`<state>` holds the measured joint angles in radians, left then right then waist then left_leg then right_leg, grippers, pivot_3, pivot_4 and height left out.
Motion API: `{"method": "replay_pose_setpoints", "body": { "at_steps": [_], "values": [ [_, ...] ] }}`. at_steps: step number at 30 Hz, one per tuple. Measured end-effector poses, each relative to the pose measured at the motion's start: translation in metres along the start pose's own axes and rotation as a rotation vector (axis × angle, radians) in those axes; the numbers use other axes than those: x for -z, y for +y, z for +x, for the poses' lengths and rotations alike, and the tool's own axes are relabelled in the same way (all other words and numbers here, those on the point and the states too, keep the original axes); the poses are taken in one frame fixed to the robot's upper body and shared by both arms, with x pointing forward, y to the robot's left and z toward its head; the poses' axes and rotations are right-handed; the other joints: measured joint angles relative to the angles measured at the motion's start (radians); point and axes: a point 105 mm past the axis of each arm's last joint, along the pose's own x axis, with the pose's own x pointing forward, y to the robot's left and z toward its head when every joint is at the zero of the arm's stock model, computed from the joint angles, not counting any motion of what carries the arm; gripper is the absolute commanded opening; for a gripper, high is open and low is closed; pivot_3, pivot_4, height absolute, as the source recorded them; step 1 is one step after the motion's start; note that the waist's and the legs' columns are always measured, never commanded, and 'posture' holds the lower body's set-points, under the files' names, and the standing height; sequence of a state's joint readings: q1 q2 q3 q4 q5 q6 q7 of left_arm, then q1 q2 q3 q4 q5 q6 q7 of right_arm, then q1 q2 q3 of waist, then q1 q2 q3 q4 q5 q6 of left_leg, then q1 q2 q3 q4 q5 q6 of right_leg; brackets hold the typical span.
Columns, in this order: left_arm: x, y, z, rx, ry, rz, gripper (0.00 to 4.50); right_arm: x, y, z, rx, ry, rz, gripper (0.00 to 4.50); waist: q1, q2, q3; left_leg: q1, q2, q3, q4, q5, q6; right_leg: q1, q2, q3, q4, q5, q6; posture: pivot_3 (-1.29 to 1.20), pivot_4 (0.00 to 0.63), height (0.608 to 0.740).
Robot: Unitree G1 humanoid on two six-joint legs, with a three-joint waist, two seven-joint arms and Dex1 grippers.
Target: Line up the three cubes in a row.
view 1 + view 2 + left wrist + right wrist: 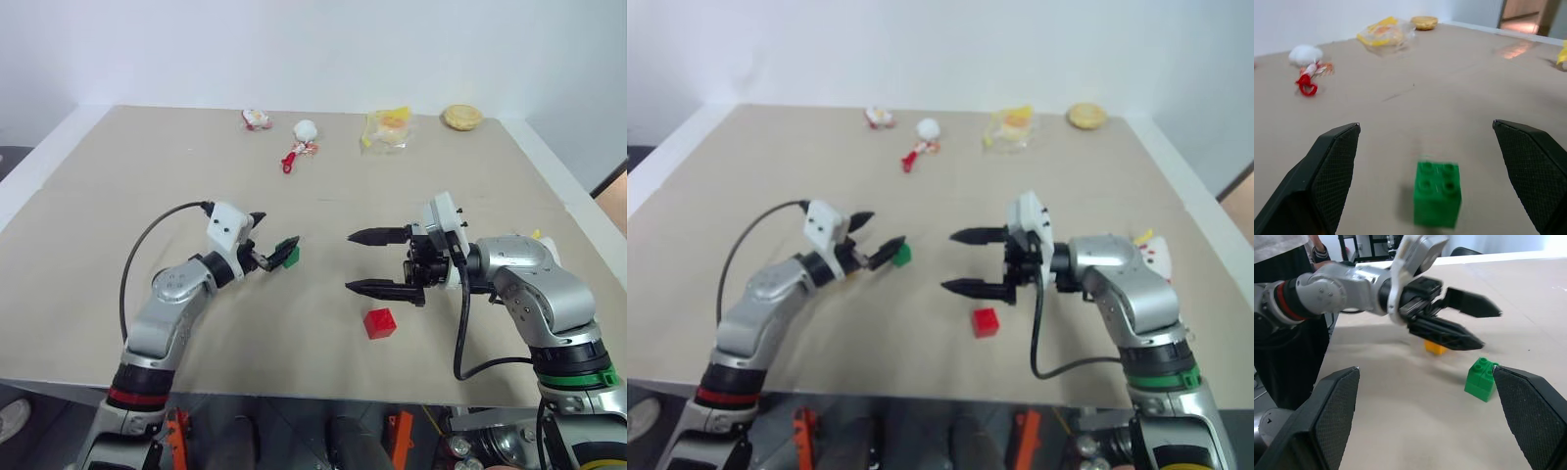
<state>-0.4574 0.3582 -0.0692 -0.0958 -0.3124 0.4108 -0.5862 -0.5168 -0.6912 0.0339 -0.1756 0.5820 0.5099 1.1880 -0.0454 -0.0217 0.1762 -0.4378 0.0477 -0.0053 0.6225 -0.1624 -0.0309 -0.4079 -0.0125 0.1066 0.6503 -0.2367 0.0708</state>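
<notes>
A green cube (292, 257) sits on the beige table (147, 176), just ahead of the tips of my left gripper (271, 232), which is open and empty. In the left wrist view the green cube (1437, 193) lies between and slightly short of the spread fingers (1332, 171). A red cube (380, 323) rests nearer the table's front edge, below my right gripper (364, 261), which hangs open and empty, pointing left toward the green cube. The yellow-orange cube (1436, 347) shows in the right wrist view, behind the left gripper (1489, 328).
Along the far edge lie a small plush chicken (257, 119), a white ball toy with a red part (304, 132), a plastic bag with something yellow (387, 127) and a round biscuit (461, 117). A person (1283, 245) stands beyond the table's left side.
</notes>
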Motion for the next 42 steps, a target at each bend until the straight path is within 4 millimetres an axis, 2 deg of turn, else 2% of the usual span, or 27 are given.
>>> {"method": "replay_pose_setpoints", "body": {
  "at_steps": [9, 13, 22, 31, 34, 40, 41, 42],
  "values": [
    [0.012, 0.013, -0.002, 0.115, 0.22, 0.054, 4.5, -0.004, -0.001, 0.002, 0.037, -0.002, -0.023, 4.47, -0.001, 0.0, 0.0, 0.0, 0.0, -0.001, -0.002, 0.0, 0.0, 0.0, 0.0, -0.001, 0.0, 0.0, 0.003, 0.0, 0.15, 0.738],
    [0.026, 0.008, 0.0, 0.173, 0.296, 0.053, 4.5, -0.006, -0.002, 0.004, 0.057, -0.011, -0.032, 4.47, -0.001, 0.0, 0.0, 0.0, 0.0, -0.001, -0.002, 0.0, 0.0, 0.0, 0.0, -0.002, 0.0, -0.001, 0.001, 0.0, 0.15, 0.738],
    [0.025, 0.001, 0.018, 0.209, 0.346, 0.071, 4.5, -0.006, -0.003, 0.004, 0.082, -0.014, -0.036, 4.47, -0.001, 0.0, 0.0, 0.0, 0.0, -0.001, -0.001, 0.0, 0.0, 0.0, 0.0, -0.001, 0.0, -0.001, 0.001, 0.0, 0.15, 0.738],
    [0.032, -0.007, 0.022, 0.234, 0.406, 0.062, 4.5, -0.005, -0.001, 0.003, 0.104, -0.017, -0.034, 4.47, -0.001, 0.0, 0.0, -0.001, 0.0, -0.001, -0.002, 0.0, 0.0, -0.001, 0.0, -0.002, 0.0, 0.0, 0.003, 0.0, 0.15, 0.738],
    [0.033, -0.007, 0.022, 0.232, 0.413, 0.059, 3.67, -0.006, -0.002, 0.002, 0.116, -0.021, -0.037, 4.5, -0.001, 0.0, 0.0, -0.001, 0.0, -0.002, -0.002, 0.0, 0.0, 0.0, 0.0, -0.002, 0.0, 0.0, 0.003, 0.0, 0.15, 0.738],
    [0.035, -0.008, 0.022, 0.232, 0.421, 0.049, 1.53, -0.006, -0.002, 0.002, 0.12, -0.026, -0.033, 4.5, -0.001, 0.0, 0.0, -0.001, 0.0, -0.002, -0.002, 0.0, 0.0, -0.001, 0.0, -0.002, 0.0, 0.001, 0.003, 0.0, 0.15, 0.738],
    [0.035, -0.008, 0.022, 0.231, 0.42, 0.048, 1.31, -0.006, -0.002, 0.002, 0.121, -0.026, -0.033, 4.5, -0.001, 0.0, 0.0, -0.001, 0.0, -0.002, -0.002, 0.0, 0.0, 0.0, 0.0, -0.002, 0.0, 0.0, 0.003, 0.0, 0.15, 0.738],
    [0.035, -0.008, 0.022, 0.231, 0.42, 0.048, 1.32, -0.006, -0.002, 0.002, 0.121, -0.026, -0.033, 4.5, -0.001, 0.0, 0.0, -0.001, 0.0, -0.002, -0.002, 0.0, 0.0, 0.0, 0.0, -0.002, 0.0, 0.0, 0.003, 0.0, 0.15, 0.738]
  ]
}}
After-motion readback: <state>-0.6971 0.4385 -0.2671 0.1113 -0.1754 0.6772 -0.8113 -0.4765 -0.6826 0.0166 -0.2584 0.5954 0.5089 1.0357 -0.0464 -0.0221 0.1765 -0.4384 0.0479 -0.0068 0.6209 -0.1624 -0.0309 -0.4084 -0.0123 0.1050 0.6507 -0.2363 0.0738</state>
